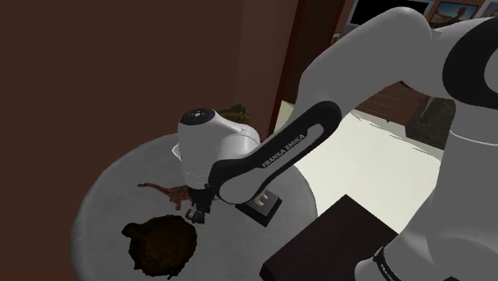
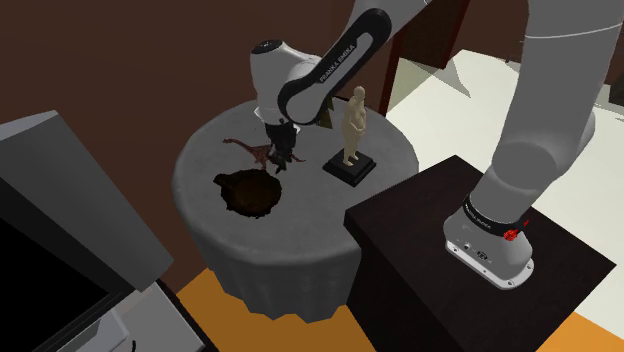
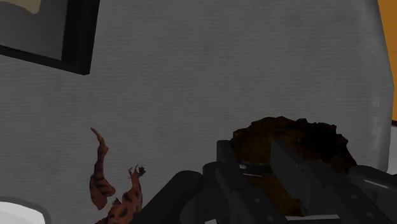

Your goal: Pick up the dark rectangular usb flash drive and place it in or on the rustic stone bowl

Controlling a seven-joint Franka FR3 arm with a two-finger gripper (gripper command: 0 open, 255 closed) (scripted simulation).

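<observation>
The rustic bowl [image 1: 164,243] [image 2: 250,192] is a dark brown, rough-rimmed dish near the front of the round grey table [image 1: 104,191]. My black gripper [image 1: 198,211] [image 2: 280,160] hangs low over the table between the bowl and a reddish dinosaur figurine. In the wrist view the gripper [image 3: 254,153] has its fingers close together, clasping a small dark bar, the usb flash drive [image 3: 256,167]. The bowl [image 3: 286,137] lies just beyond the fingertips. The gripper's fingers hide the drive in the other views.
A reddish-brown dinosaur figurine [image 1: 164,191] [image 2: 250,150] [image 3: 102,181] lies beside the gripper. A tan statuette [image 2: 353,125] on a black base [image 1: 262,207] stands behind the arm. The dark stand [image 2: 420,215] adjoins the table. A grey-framed dark cabinet [image 2: 50,230] stands off the table's near left side.
</observation>
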